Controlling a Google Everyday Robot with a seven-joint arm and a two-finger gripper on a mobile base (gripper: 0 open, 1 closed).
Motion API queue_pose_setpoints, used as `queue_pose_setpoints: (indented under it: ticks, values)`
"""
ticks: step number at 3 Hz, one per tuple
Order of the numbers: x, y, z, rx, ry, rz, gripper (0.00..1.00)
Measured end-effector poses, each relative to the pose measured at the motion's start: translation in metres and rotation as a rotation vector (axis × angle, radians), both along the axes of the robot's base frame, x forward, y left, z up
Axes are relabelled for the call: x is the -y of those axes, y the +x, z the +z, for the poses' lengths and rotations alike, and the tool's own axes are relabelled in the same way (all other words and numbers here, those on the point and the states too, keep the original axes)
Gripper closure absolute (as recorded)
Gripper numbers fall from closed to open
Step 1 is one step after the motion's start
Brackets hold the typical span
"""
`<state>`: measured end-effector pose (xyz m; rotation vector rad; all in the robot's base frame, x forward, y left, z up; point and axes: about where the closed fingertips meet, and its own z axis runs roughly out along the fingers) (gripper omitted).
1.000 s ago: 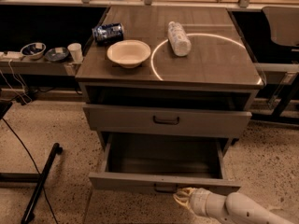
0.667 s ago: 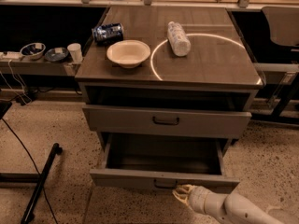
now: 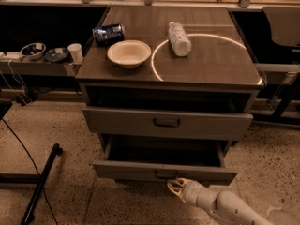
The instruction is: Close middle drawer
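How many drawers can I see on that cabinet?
2. The upper drawer sits just under the tabletop; the middle drawer is pulled far out below it, with the gripper at its front. Another may be hidden underneath.

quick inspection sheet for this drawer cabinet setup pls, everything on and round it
surface: cabinet top, dark, with a bright ring of light on it
job's things: middle drawer pulled well out, nothing seen inside; upper drawer also out a little
clutter: white bowl, blue can on its side, plastic bottle lying down, all on the top
grippers: gripper low, just in front of the middle drawer's front panel, below its handle; contact cannot be told
cables: thin wires hanging from the side shelf
surroundings: side shelf at left with a cup and small dishes; black stand leg on the speckled floor; chair at right
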<state>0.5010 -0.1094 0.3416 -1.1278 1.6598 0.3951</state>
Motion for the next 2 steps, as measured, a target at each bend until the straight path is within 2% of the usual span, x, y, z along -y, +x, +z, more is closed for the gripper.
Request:
queue_pose_setpoints:
  ticks: [2]
  values:
    - [-0.028,0.049,0.002,0.074,0.054,0.015,1.00]
